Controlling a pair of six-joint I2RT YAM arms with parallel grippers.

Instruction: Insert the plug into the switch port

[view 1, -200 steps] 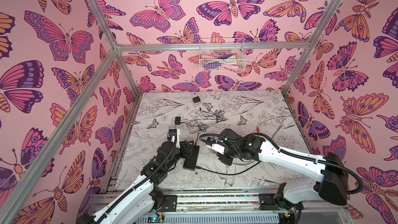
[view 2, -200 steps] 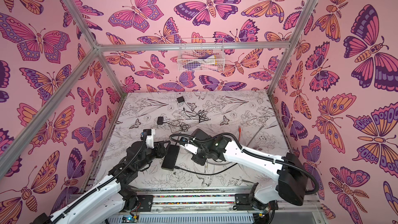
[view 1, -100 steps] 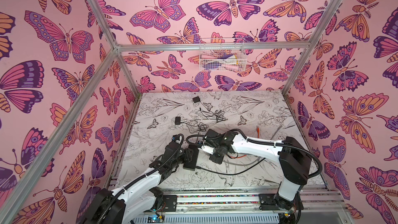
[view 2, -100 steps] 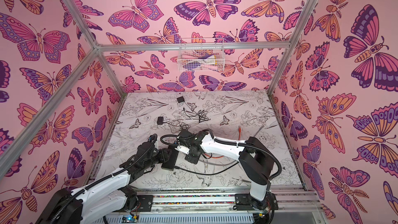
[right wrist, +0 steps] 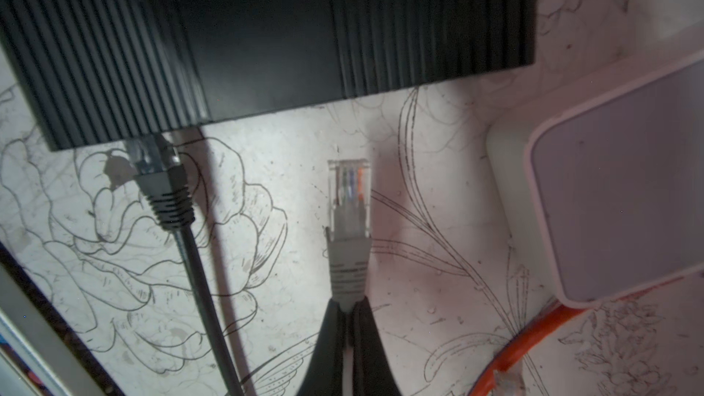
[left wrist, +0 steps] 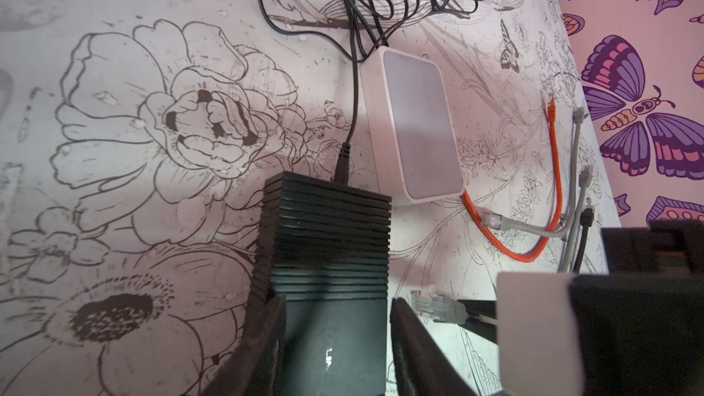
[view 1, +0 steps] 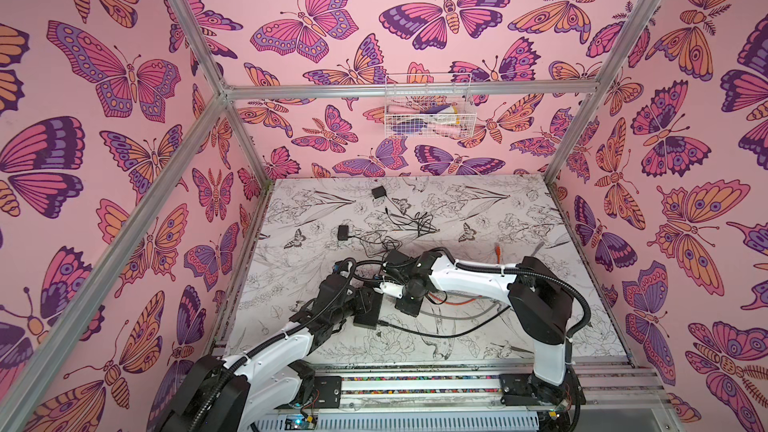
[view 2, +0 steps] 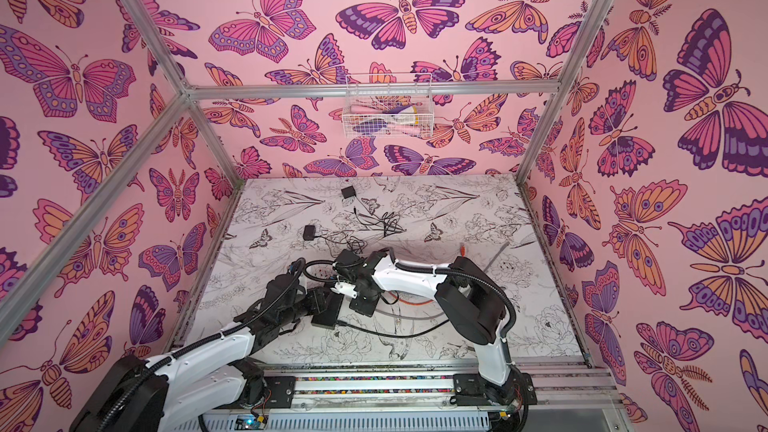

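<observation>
A grey plug [right wrist: 348,192], pinched by its boot in the closed right hand [right wrist: 347,306], points at the black switch [right wrist: 266,43] just short of its port side. The left hand [left wrist: 335,314] clamps the switch near the worktop's [view 1: 519,209] front edge, and a black cable [right wrist: 167,192] already fills one port.

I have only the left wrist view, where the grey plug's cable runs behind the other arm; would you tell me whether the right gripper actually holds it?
Observer: Yes; in the right wrist view the right gripper has its jaws shut on the boot of the grey plug.
Operator: Does its tip touch the switch?
Observer: No, bare table shows between the tip and the switch.
Operator: Are the ports free?
Observer: Not all: a black plug is already seated near one end of that side.
</observation>
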